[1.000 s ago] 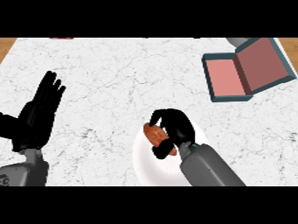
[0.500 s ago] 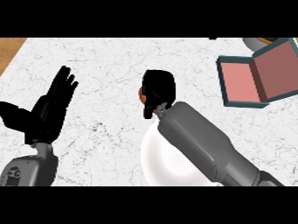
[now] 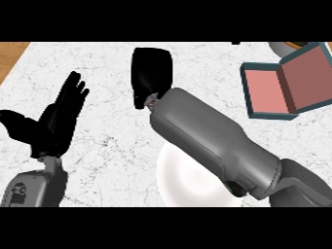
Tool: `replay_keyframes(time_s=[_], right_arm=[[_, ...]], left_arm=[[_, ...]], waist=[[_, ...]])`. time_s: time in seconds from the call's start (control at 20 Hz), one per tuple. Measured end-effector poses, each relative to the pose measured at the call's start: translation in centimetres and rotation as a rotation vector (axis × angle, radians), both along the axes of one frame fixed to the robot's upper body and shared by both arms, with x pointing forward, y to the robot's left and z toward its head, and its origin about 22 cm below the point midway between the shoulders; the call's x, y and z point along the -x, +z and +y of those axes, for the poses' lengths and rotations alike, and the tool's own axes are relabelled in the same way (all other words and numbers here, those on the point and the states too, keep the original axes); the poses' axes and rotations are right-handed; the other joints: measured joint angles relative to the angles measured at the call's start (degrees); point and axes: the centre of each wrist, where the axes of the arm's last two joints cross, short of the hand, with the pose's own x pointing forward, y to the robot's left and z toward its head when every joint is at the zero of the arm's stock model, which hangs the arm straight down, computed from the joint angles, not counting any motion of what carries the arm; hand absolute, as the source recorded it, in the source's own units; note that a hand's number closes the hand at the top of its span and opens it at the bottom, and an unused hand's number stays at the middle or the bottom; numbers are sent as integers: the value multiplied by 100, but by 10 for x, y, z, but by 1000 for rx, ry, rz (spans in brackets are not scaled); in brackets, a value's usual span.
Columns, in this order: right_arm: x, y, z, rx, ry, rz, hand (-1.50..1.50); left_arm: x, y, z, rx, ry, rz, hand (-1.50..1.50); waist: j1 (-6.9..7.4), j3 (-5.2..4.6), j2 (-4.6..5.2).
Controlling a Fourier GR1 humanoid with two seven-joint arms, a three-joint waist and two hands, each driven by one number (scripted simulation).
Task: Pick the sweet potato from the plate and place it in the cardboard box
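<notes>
Sweet potato (image 3: 151, 102) shows only as a small reddish sliver under the heel of the right hand (image 3: 153, 73), almost wholly hidden; it sits inside that hand's grasp, above the marble worktop (image 3: 111, 53) and clear of the plate.

At the worktop's left side the left hand (image 3: 53, 121) rests open, fingers (image 3: 73, 90) straight and pointing up, thumb spread toward the left edge. It stands as it did half a second ago, only slightly farther right in view.

Toward the middle, the right hand has moved farther from the near edge than before. Its fingers are curled down and together around the sweet potato, their backs toward the camera, so the tips cannot be seen. The grey forearm (image 3: 212, 136) stretches diagonally from the lower right.

Under that forearm, at the near edge, the white plate (image 3: 186, 180) lies bare where it shows.

At the far right corner the cardboard box (image 3: 287, 85) lies open, pink inside with a teal rim, well apart from the right hand.
</notes>
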Motion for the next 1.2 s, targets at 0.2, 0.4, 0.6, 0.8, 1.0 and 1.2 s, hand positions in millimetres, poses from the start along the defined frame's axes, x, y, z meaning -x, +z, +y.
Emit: replay_keyframes(time_s=[0.2,0.4,0.6,0.8,1.0,1.2], right_arm=[[-4,26,9,-87,-75,-118,150],[-11,49,13,-112,-145,-221,150],[-23,60,7,-124,-212,-285,150],[-41,63,-14,-157,-292,-289,150],[-57,64,-41,-174,-370,-278,150],[-73,60,-76,-158,-450,-297,150]], left_arm=[[5,-5,4,-2,23,7,0],[6,-3,15,0,47,12,0],[13,-2,20,-2,61,16,0],[17,-2,18,-2,74,17,0],[19,-6,24,0,86,19,0],[22,-6,26,1,80,18,0]], waist=[[-81,-1,-22],[-210,0,-52],[-331,3,-71],[-416,6,-73],[-473,7,-73],[-493,7,-74]])
